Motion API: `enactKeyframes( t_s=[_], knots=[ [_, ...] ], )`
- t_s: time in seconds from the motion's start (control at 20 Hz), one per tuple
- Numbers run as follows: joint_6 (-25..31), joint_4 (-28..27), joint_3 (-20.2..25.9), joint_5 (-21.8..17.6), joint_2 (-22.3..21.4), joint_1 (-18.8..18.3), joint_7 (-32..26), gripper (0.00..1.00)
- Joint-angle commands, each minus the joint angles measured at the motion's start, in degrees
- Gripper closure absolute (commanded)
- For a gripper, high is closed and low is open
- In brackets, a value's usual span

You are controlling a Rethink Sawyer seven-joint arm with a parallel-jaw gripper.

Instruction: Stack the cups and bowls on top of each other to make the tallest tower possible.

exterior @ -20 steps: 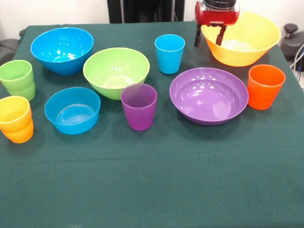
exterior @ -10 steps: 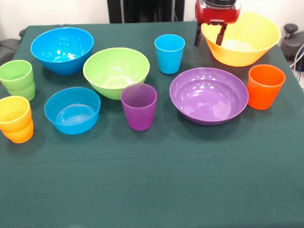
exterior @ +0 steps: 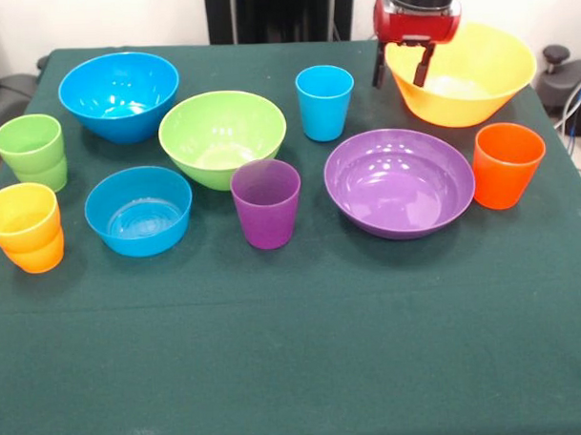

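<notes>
2 tool (exterior: pixel 400 72) fingers straddle yellow bowl (exterior: pixel 467 78) rim

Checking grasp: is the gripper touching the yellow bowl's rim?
Cannot tell. Front view: the gripper straddles the yellow bowl rim, fingers spread, but contact isn't plain.

Bare cloth (exterior: pixel 296 370) before purple cup (exterior: pixel 266 203)
</notes>
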Motion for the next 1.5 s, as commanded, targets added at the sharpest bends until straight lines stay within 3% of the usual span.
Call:
enactKeyframes(
  t_s=[0.05,0.1,0.2,0.3,0.8,1.5],
  knots=[
    [-1.8,-3.5,4.4,-1.3,1.1,-0.3,3.5,0.00],
    [-2.1,-3.1,4.9,-1.0,1.1,-0.8,3.8,1.00],
    [-2.1,-3.9,4.3,-2.1,1.3,0.0,2.8,1.00],
    [-2.6,-4.2,6.1,-2.5,2.2,-1.7,2.0,1.00],
    [-2.1,-4.4,5.6,-1.3,2.8,-1.0,3.3,1.00],
    [-1.0,-1.9,6.9,-1.3,-0.3,-2.5,3.0,1.00]
  ],
)
